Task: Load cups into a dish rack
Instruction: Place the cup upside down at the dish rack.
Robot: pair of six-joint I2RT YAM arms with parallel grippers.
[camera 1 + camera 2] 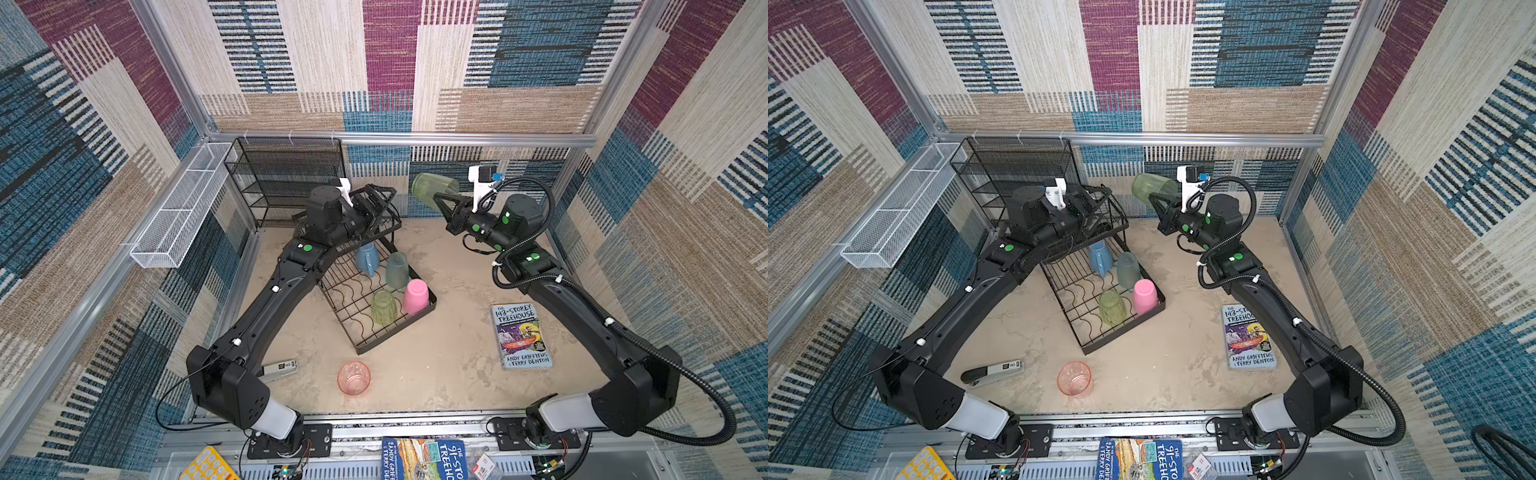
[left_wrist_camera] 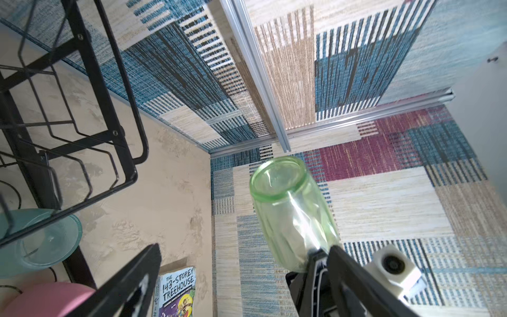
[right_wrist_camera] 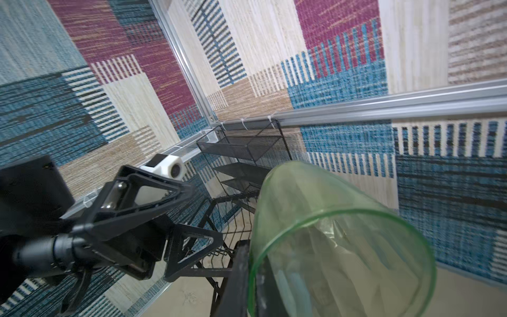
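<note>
My right gripper (image 1: 436,198) (image 3: 251,263) is shut on the rim of a translucent green cup (image 1: 434,187) (image 1: 1152,187) (image 2: 293,208), held tilted in the air near the back wall. My left gripper (image 1: 384,199) (image 2: 244,248) is open and empty above the raised basket of the black dish rack (image 1: 390,332) (image 1: 1121,331), a short way from that cup. In the lower tray, upside down, are a blue mug (image 1: 368,257), a grey-teal tumbler (image 1: 397,272), a pink tumbler (image 1: 415,296) and a green tumbler (image 1: 383,307). A translucent pink cup (image 1: 353,377) stands upright on the table in front.
A book (image 1: 521,336) lies on the table at the right. A stapler (image 1: 280,370) lies near the left arm's base. A black mesh shelf unit (image 1: 286,178) stands at the back left, and a white mesh trough (image 1: 183,208) hangs on the left wall.
</note>
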